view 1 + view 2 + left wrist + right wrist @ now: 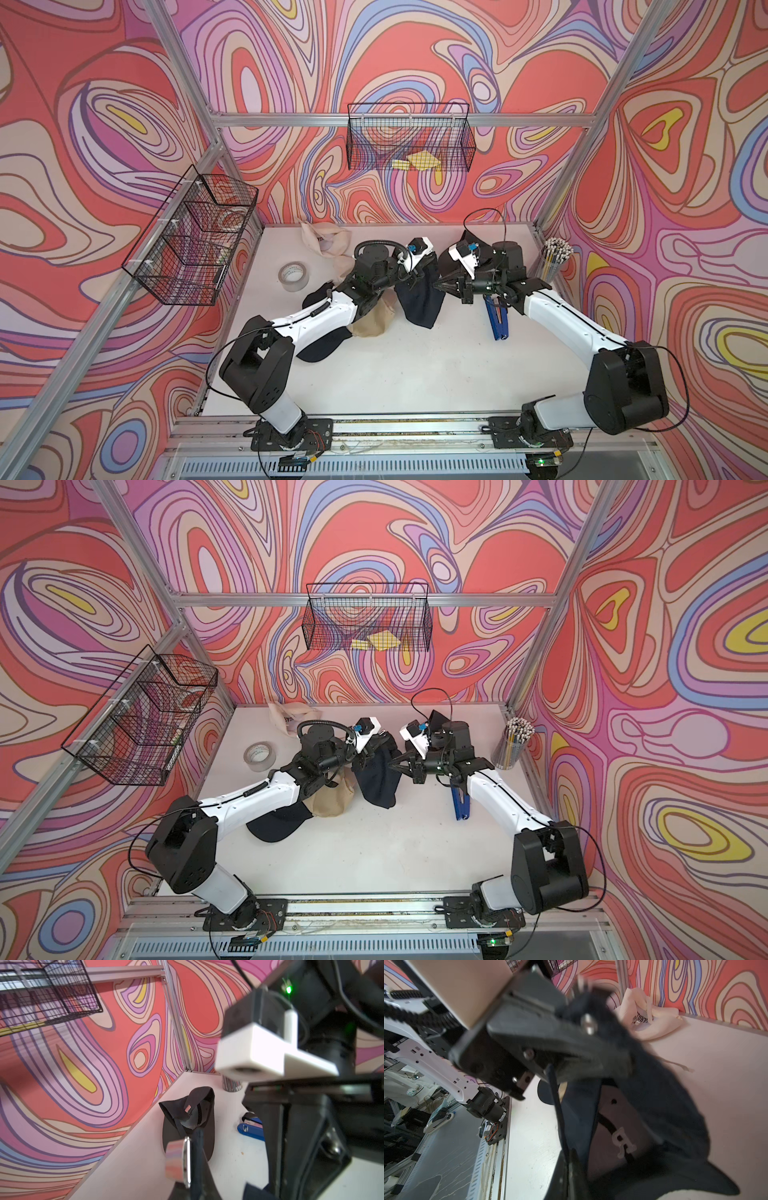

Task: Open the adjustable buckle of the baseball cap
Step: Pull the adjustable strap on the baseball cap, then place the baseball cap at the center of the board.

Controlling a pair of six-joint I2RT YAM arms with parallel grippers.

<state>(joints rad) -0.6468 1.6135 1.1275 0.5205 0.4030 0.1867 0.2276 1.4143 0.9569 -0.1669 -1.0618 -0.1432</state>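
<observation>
A navy baseball cap (419, 305) (380, 783) hangs above the table's middle, held between my two grippers. My left gripper (409, 276) (193, 1187) is shut on the cap's back band. The shiny metal buckle (186, 1164) sits just beyond its jaws. From there a thin dark strap (557, 1105) runs taut into my right gripper (435, 286) (569, 1169), which is shut on it. The cap's crown (664, 1105) droops beside the strap. In the right wrist view the left gripper's fingers (560, 1047) show close above.
A beige cap (370, 326) and a dark cap (320, 351) lie under my left arm. A black cap (191, 1118) rests behind my right wrist. Also there: tape roll (293, 276), blue stapler (497, 322), pencil cup (555, 259), beige bag (324, 245), wire baskets (195, 237) (409, 137).
</observation>
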